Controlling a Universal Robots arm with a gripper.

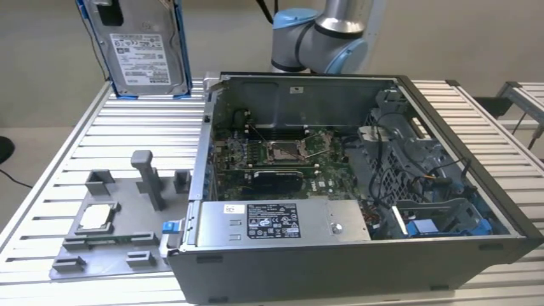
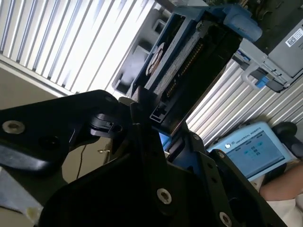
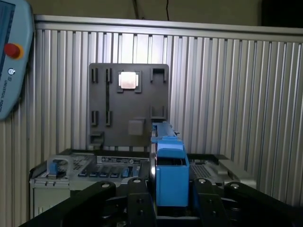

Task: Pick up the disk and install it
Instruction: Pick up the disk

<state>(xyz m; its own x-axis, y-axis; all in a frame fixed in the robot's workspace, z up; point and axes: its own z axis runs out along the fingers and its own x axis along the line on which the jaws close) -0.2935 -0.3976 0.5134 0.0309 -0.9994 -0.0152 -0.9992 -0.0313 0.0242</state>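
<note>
the disk [image 1: 143, 54] hangs upright in the air, label facing the room, above the far corner of the bench [image 1: 111, 127] on the exterior view's left, well apart from the open computer case [image 1: 357, 261]. the gripper [image 3: 169, 191] is clamped on it, a finger on each side of its blue bracket in the first wrist view. so the pick-up looks done and the carry is the step in hand. to my eye, installing calls for lining it up square with the drive cage [image 1: 442, 217] on the exterior view's right, clear of the cables.
</note>
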